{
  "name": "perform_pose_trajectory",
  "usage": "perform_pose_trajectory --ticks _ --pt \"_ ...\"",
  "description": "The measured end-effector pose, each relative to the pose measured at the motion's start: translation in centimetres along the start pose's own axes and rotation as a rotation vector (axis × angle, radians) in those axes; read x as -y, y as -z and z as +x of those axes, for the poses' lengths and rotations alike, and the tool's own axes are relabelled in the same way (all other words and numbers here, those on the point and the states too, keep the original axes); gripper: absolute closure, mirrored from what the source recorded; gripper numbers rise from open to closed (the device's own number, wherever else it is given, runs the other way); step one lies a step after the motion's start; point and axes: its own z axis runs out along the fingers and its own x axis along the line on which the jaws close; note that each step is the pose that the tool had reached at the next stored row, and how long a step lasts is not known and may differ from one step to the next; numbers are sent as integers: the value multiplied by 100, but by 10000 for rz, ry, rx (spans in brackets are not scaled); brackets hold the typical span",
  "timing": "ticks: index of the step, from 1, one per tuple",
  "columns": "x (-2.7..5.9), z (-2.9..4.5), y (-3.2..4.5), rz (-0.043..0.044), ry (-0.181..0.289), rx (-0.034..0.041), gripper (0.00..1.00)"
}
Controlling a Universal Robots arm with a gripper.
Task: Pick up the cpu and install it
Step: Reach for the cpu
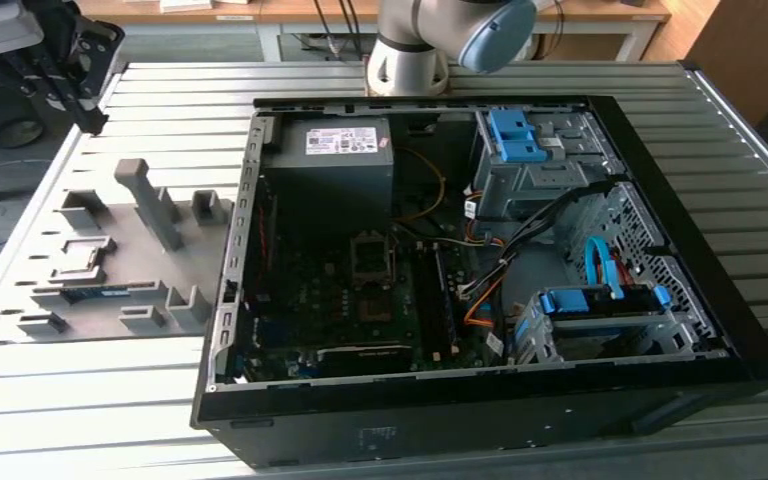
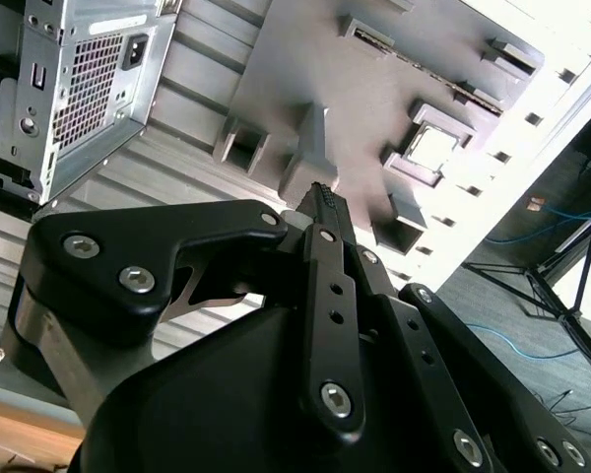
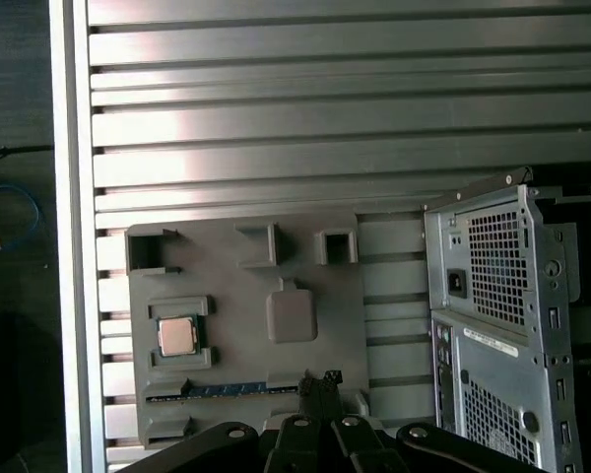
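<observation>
Counter [image 1: 738, 200] of metal slats carries everything. Beside the grey tray [image 3: 246, 296] lies the big open computer case [image 1: 398, 440]. On the grey tray, the cpu [image 3: 176, 336] rests flat in its square pocket, shiny side up, untouched. The gripper [image 3: 320, 382] hangs above the grey tray's edge, near the cpu but not over it, pinched shut and holding nothing. I think the cpu could get knocked or tipped, because it is thin and sits low between pocket walls, and a shut gripper cannot fit around it.
</observation>
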Motion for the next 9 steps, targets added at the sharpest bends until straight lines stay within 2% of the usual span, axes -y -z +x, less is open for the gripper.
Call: perform_pose_trajectory --ticks 9 --pt "8 90 -18 1 0 0 90"
